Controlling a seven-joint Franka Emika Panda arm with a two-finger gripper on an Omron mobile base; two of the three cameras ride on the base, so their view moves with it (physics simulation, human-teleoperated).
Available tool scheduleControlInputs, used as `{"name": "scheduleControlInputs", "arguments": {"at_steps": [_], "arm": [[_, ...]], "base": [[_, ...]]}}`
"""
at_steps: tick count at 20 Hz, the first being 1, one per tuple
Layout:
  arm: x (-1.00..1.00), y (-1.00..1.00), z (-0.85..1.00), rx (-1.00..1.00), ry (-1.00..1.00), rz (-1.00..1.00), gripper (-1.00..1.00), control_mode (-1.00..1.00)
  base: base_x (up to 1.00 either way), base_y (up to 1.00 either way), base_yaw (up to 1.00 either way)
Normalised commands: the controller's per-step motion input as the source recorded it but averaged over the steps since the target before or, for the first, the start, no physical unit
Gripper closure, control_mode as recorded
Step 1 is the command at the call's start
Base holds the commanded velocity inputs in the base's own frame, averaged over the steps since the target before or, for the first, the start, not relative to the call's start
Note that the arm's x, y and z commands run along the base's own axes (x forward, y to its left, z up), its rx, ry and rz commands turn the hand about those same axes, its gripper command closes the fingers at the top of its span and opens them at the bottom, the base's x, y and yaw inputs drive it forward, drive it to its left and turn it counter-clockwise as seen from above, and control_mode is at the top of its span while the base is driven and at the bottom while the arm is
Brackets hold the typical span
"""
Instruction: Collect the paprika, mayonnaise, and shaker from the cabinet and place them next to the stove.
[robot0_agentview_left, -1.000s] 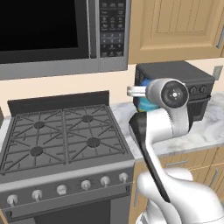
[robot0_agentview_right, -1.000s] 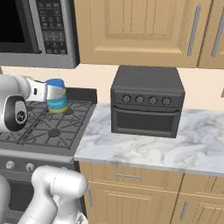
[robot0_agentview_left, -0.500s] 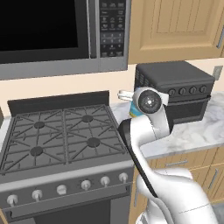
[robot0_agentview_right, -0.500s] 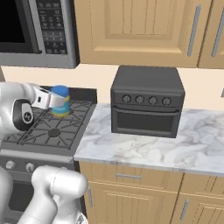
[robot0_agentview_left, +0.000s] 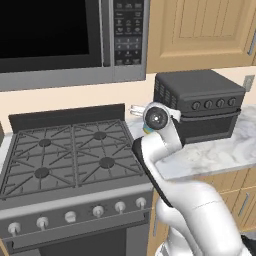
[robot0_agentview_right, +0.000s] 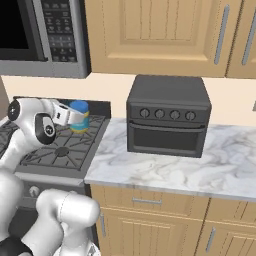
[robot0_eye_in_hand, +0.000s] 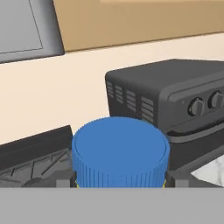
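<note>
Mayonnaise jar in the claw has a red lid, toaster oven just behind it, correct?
Not quite: the lid of the mayonnaise jar in the claw is blue, not red, as the hand view shows. The toaster oven does sit just behind it.

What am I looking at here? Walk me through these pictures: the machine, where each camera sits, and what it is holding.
This is a rendered kitchen with a white robot arm on a base that can drive. Two cameras ride on that base behind the arm, one on its left and one on its right, so they show the same scene from two sides. The third camera sits on the hand and looks along the gripper. The gripper is closed on the mayonnaise, a squat jar whose blue lid looms large in the hand view. It holds the jar over the right edge of the stove, near the marble counter where a black toaster oven stands. A microwave hangs above.
</note>
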Motion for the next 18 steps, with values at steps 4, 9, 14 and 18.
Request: {"name": "scheduleControlInputs", "arguments": {"at_steps": [4, 9, 14, 18], "arm": [[0.68, 0.00, -0.18, 0.00, 0.00, -0.08, 1.00, -1.00], [0.67, 0.00, -0.23, 0.00, 0.06, -0.05, 1.00, -1.00], [0.58, 0.00, -0.37, 0.02, 0.04, -0.04, 1.00, -1.00], [0.46, -0.02, -0.42, 0.03, -0.02, -0.03, 1.00, -1.00]], "base": [[0.00, 0.00, 0.00], [0.00, 0.00, 0.00], [0.00, 0.00, 0.00], [0.00, 0.00, 0.00]]}}
